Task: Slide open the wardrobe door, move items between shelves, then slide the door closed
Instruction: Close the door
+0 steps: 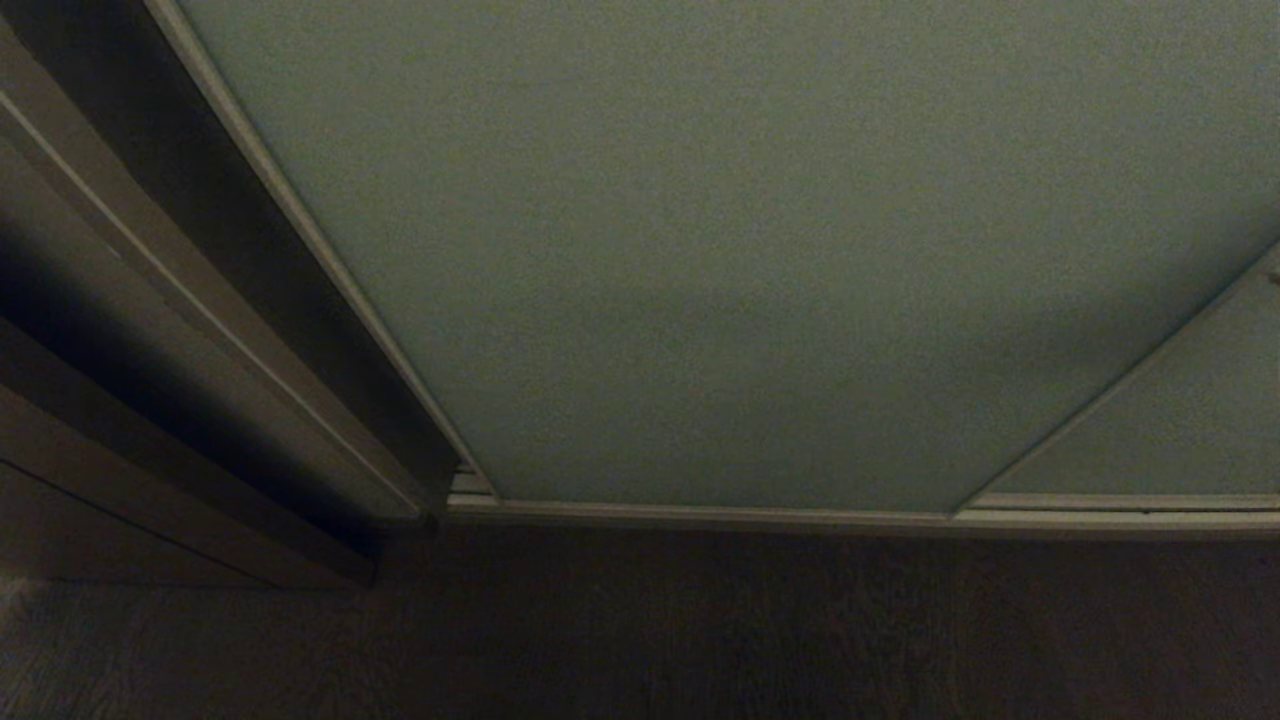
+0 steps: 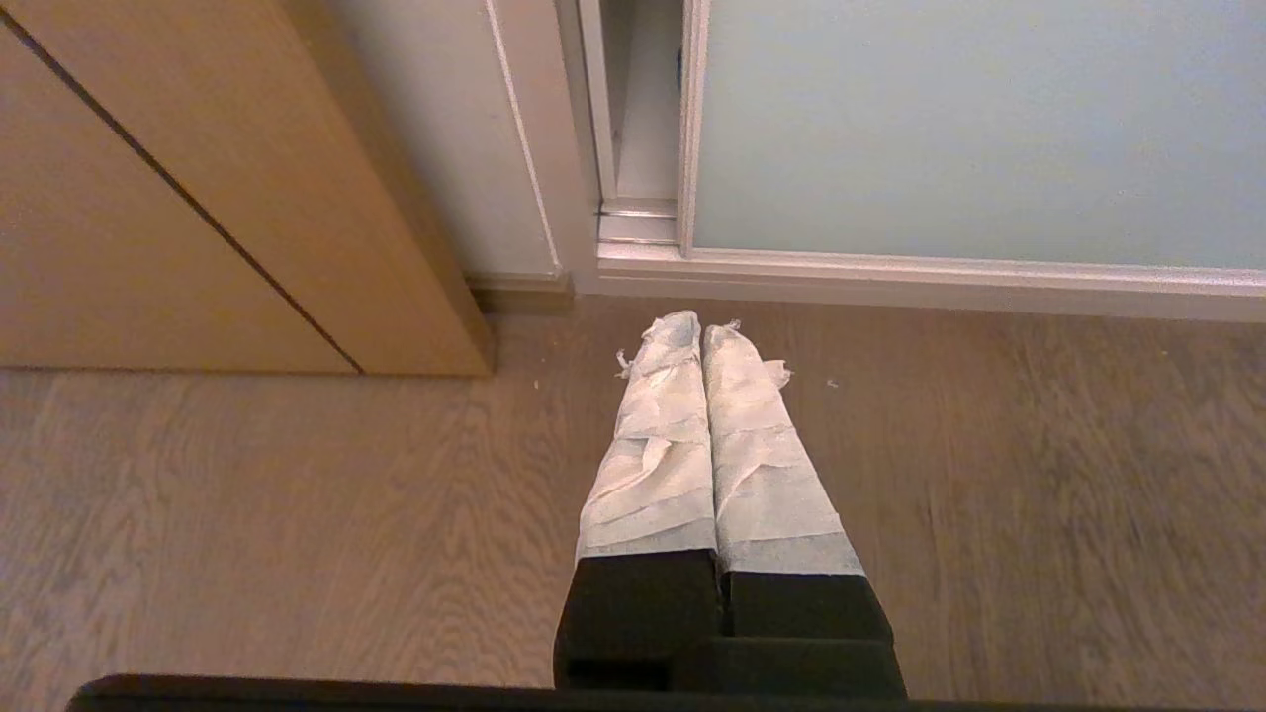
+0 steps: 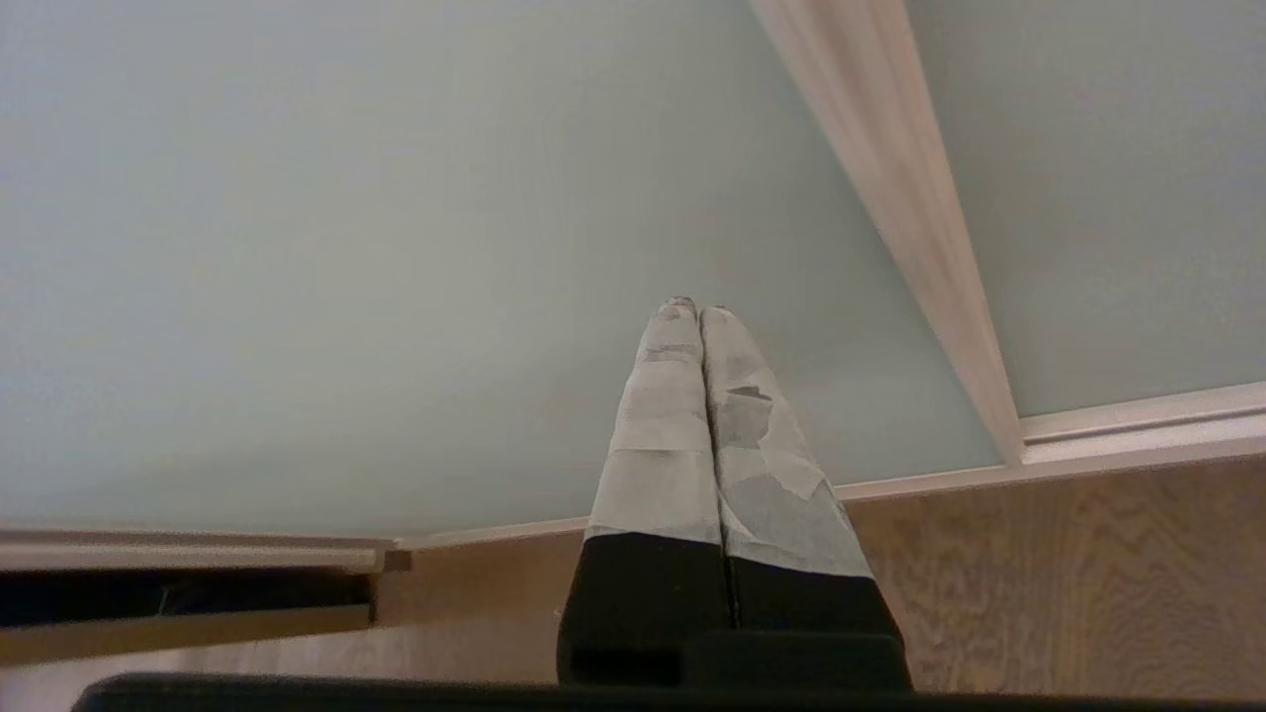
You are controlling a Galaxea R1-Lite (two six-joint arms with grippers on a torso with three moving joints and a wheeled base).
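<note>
The sliding wardrobe door (image 1: pixel 760 250) is a pale grey-green panel in a slim pale frame and fills the head view; it stands across the compartment. It also shows in the left wrist view (image 2: pixel 969 129) and the right wrist view (image 3: pixel 346 247). My right gripper (image 3: pixel 698 310) is shut, empty, its taped fingertips pointing at the panel, left of the pale frame strip (image 3: pixel 890 178). My left gripper (image 2: pixel 702 331) is shut, empty, and hangs above the wooden floor. Neither arm shows in the head view. The items and the shelves are hidden behind the door.
A second grey-green panel (image 1: pixel 1190 420) overlaps at the right. The pale frame (image 1: pixel 200 320) runs down the left. A pale bottom track (image 1: pixel 800 515) meets the wooden floor (image 1: pixel 640 630). A light wooden cabinet (image 2: pixel 198 198) stands on the floor left of the track's end.
</note>
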